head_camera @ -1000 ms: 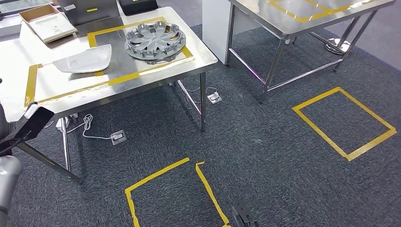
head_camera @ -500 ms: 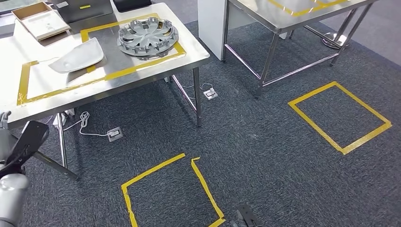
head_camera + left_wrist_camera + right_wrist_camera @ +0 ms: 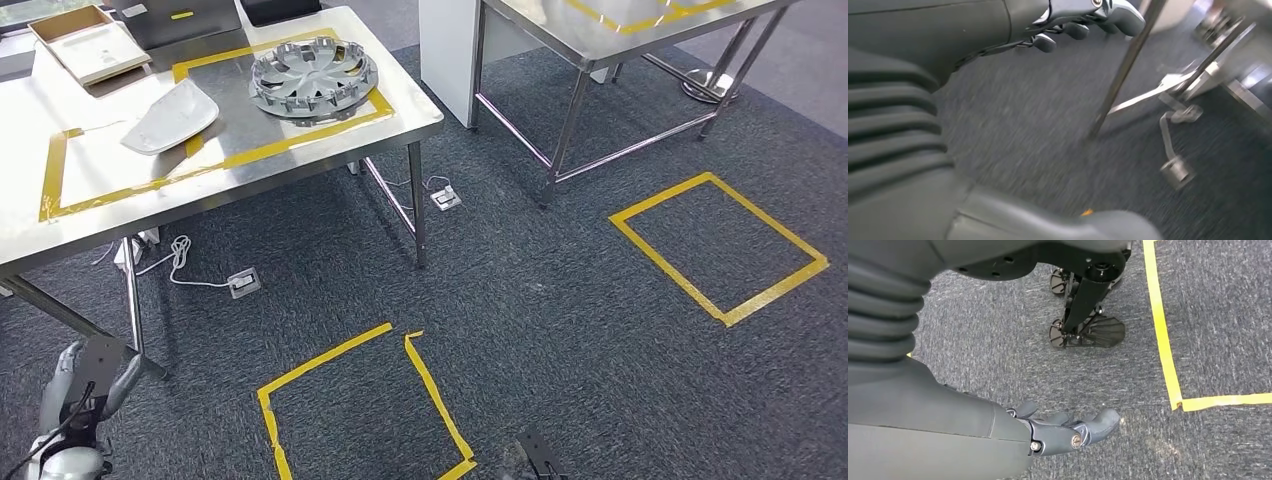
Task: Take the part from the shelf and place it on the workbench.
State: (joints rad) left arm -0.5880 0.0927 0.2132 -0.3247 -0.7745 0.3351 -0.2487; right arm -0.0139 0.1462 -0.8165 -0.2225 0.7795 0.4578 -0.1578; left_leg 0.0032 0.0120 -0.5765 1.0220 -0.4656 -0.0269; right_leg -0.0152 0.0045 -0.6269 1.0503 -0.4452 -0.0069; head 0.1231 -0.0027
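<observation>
A steel workbench (image 3: pixel 300 175) fills the upper left of the head view, its top marked with yellow tape. Two parts are seen resting on it: a round silver wheel cover (image 3: pixel 313 77) inside the taped rectangle at upper centre-left, and a pale curved shell part (image 3: pixel 170 118) just to its left, lying across the tape line. Which of the two the task names cannot be told, and the shelf cannot be identified in these views.

The left hand (image 3: pixel 82 388) is seen at the lower left of the head view, hanging low beside the workbench leg (image 3: pixel 131 295), fingers apart and holding nothing. In the left wrist view the background is blurred but nothing is seen between the fingers. The right hand (image 3: pixel 1068 430) is seen in the right wrist view, low over dark carpet, fingers loosely extended and lightly apart, nothing held.

Both parts lie well apart from each hand, up on the tabletop, while the hands hang at floor-ward height.

Risks are judged as follows. The left hand hangs near the workbench leg, so a swing of the arm or a step could knock it against the leg. A white cable (image 3: pixel 185 265) and a floor socket (image 3: pixel 244 284) lie under the bench at left, near where feet could be placed, and could be snagged. The shell part sits off its taped area, so a jolt to the bench could shift it further.
</observation>
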